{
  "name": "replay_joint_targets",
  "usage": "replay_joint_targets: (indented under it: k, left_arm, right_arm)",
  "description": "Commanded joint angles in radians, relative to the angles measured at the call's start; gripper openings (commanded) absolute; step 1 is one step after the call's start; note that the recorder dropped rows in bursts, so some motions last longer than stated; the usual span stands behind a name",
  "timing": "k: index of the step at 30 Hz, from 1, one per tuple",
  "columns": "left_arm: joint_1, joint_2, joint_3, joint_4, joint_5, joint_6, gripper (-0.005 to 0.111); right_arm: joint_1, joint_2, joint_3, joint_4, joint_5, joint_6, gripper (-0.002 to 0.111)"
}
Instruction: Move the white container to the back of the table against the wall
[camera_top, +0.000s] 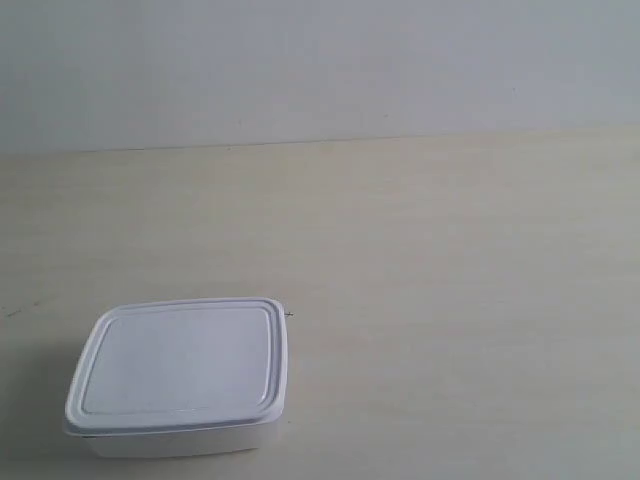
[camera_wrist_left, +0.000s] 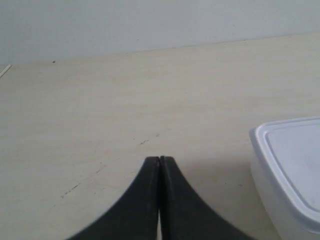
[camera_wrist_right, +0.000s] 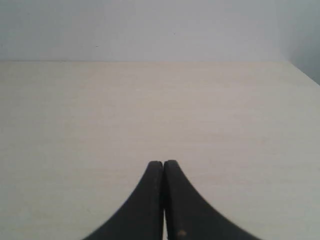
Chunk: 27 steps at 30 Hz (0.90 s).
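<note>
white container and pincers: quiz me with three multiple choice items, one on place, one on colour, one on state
1. Where does the white container stand in the exterior view?
A) at the far back edge
B) near the front, at the view's left
C) near the front, at the view's right

2. What colour is it?
A) white
B) blue
C) clear

3. How do the left pincer and right pincer stand?
A) both open
B) both shut, holding nothing
C) one shut on the box

Answers:
1. B, it sits low at the view's left with bare table behind it.
2. A, box and lid are both white.
3. B, each wrist view shows tips pressed together, empty.
</note>
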Motion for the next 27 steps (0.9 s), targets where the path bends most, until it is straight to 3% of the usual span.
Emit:
replay_joint_targets:
  k: [1,9,12,20,27]
  left_arm:
    - [-0.011,-0.006,-0.001,-0.002,-0.003,-0.003,0.000]
    - [-0.047,-0.006,-0.001,-0.002,-0.003,-0.003,0.000]
    - [-0.136,-0.006,-0.001,-0.002,-0.003,-0.003,0.000]
    - [-0.280,-0.003,-0.001,-0.002,-0.005,-0.003,0.000]
    - [-0.302,0.195,-0.050,-0.002,-0.033,-0.003,0.000]
  right_arm:
    - [-0.004,-0.006,0.005,0.001,-0.007,0.001,0.000]
    - [-0.004,-0.006,0.005,0.001,-0.007,0.001,0.000]
    - [-0.004,-0.006,0.005,0.001,-0.007,0.001,0.000]
    - [-0.004,-0.006,0.005,-0.017,-0.003,-0.001,0.000]
    - [-0.004,-0.006,0.005,-0.040,-0.020,-0.028,0.000]
